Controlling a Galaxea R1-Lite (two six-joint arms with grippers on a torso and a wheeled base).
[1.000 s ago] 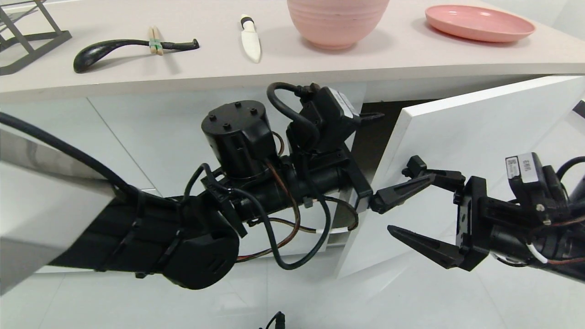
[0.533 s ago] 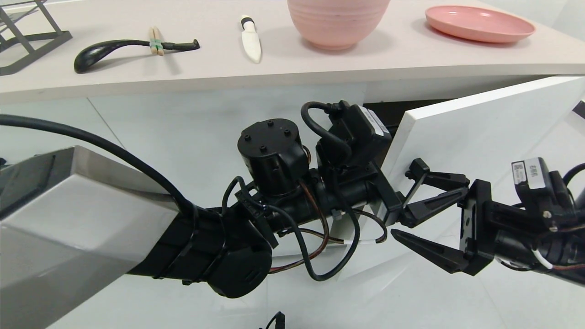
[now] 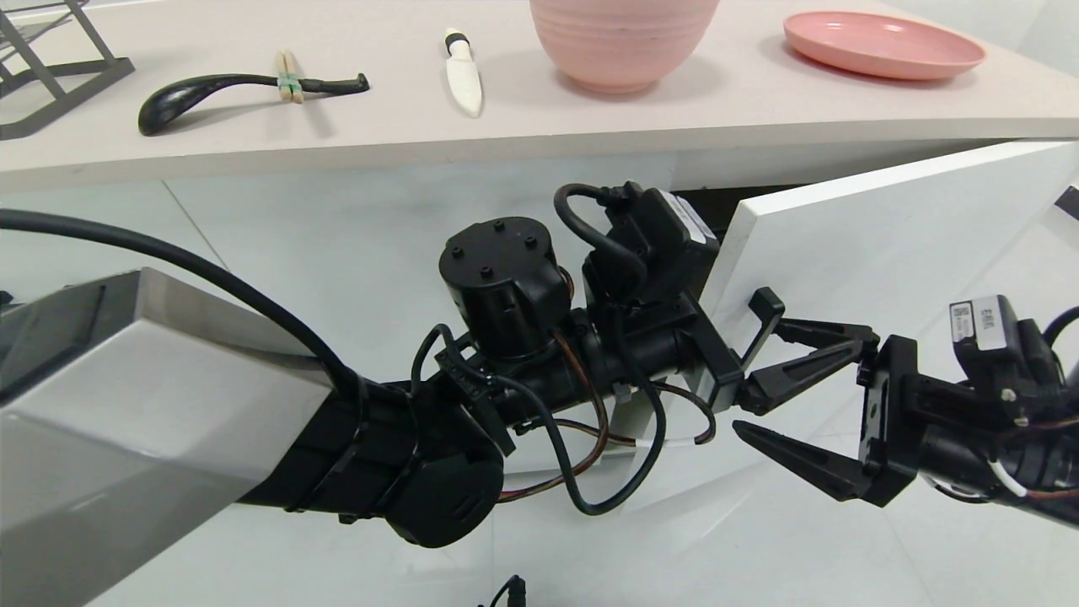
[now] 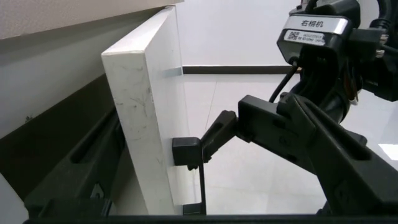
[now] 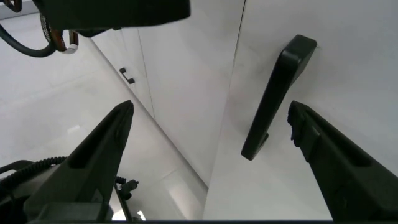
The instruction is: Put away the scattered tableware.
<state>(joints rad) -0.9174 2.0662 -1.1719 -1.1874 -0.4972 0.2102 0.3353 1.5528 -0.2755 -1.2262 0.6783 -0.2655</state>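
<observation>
While the right gripper (image 3: 742,413) is hovering spread wide beside the handle (image 3: 763,316) of the half-open cabinet door (image 3: 885,244) and the left gripper (image 3: 721,375), also wide open, is sitting at the door's edge, the ladle (image 3: 181,94), chopsticks (image 3: 287,74), knife (image 3: 463,74), bowl (image 3: 622,42) and plate (image 3: 883,46) are all lying on the counter (image 3: 759,101) beyond, awaiting storage.

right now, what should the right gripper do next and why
Probably back the right gripper, still open, away from the black handle. Its fingers are open with the handle between them, and the cabinet door is only partly open, so the left gripper at its edge can take over moving it wider.
</observation>
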